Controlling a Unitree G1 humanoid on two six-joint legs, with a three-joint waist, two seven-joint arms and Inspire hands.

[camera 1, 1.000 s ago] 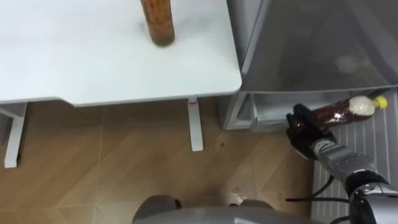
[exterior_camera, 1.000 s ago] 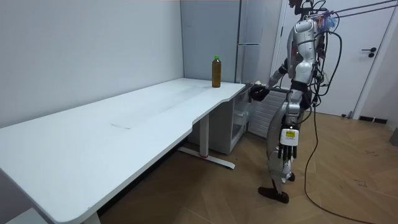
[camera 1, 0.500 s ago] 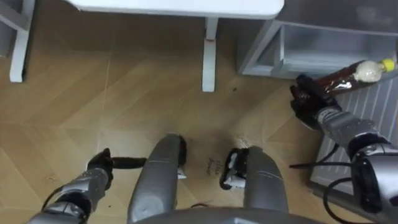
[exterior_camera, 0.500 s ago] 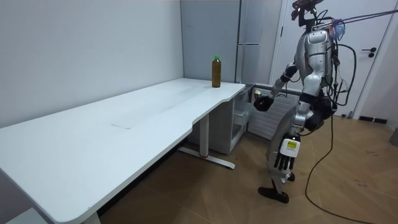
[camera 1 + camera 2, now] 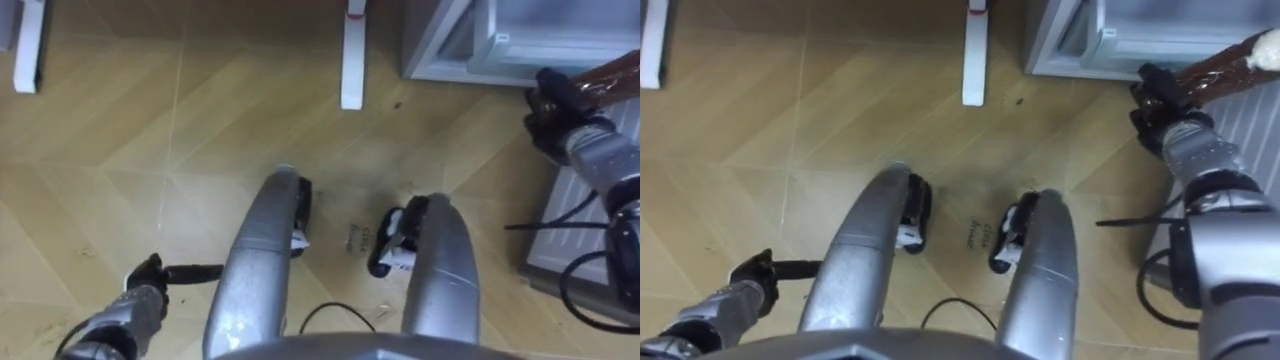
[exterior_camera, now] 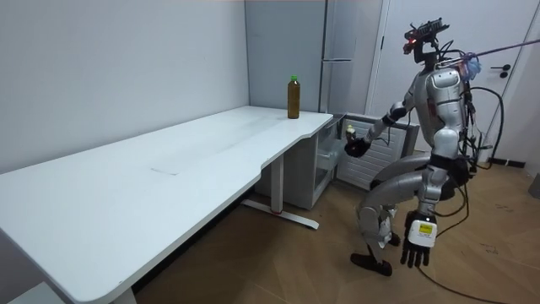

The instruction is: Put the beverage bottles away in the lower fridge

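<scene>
Brown drink bottle, pale at its top end, held tilted in the air close before the open lower compartment of the fridge, not inside it. Clamped at its dark lower end by the right hand, fingers curled tight round it, arm stretched out toward the fridge. Just beside that hand, on the side away from the compartment, the ribbed inner face of the open fridge door.

Second drink bottle, brown with a green cap, upright on the corner of the white table nearest the fridge, well above the lower compartment. Table running long from the fridge toward the room view's left. One white table leg planted on the wooden floor just beside the fridge's base. Tall grey upper part of the fridge rising behind that table corner.

Left hand well apart from the fridge, hanging low at the robot's side, fingers straight and relaxed, holding nothing.

In the room view: squatting with knees bent, facing the open fridge, both feet on the floor near its base. Farther from the fridge, at the room view's right, a white room door with a dark handle.
</scene>
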